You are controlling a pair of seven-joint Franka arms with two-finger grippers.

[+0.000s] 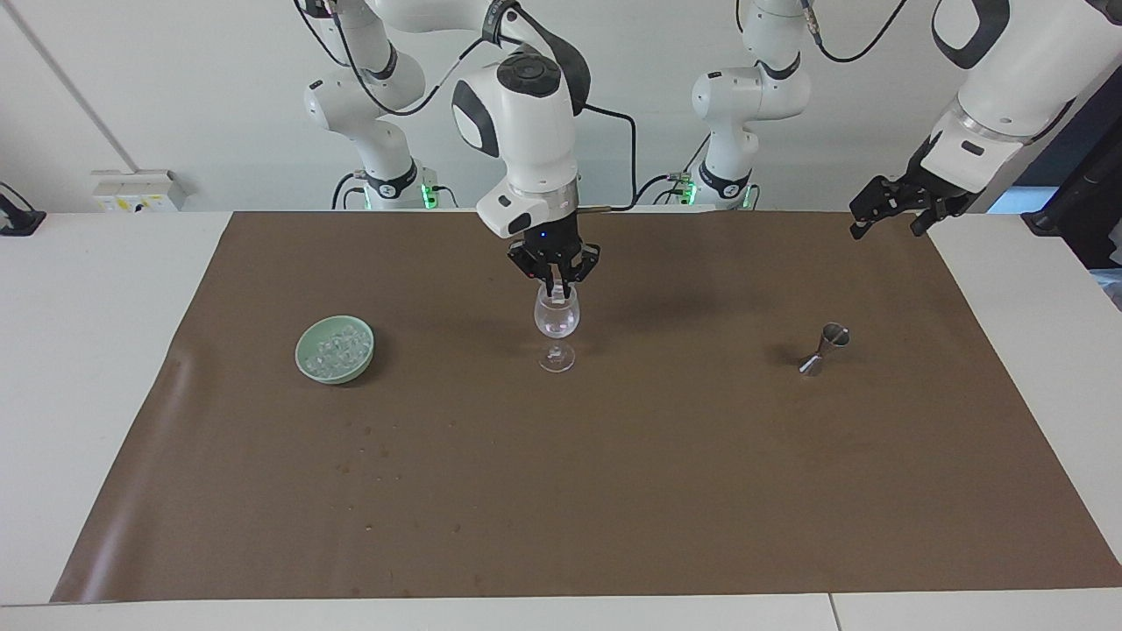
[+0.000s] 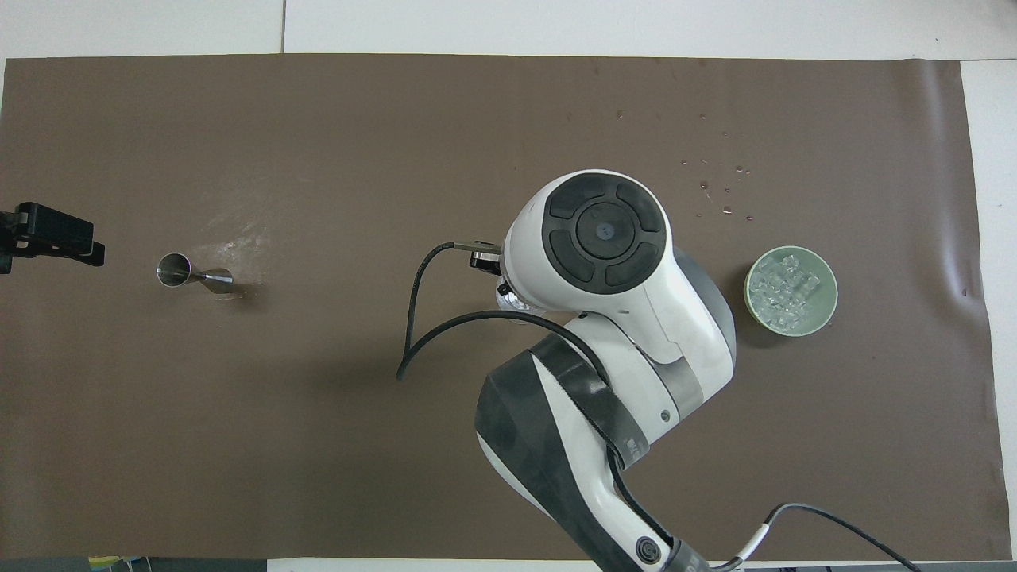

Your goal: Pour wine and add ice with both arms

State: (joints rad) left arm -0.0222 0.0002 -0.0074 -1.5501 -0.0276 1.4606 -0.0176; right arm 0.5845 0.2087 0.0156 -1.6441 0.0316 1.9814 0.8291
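Note:
A clear stemmed glass stands mid-mat; in the overhead view only a sliver of it shows under the right arm. My right gripper hangs just over the glass's rim, shut on a small clear ice cube. More ice fills a pale green bowl toward the right arm's end of the mat. My left gripper is raised over the mat's edge at the left arm's end and holds nothing.
A small metal jigger sits on the brown mat toward the left arm's end. Water drops dot the mat farther from the robots than the bowl.

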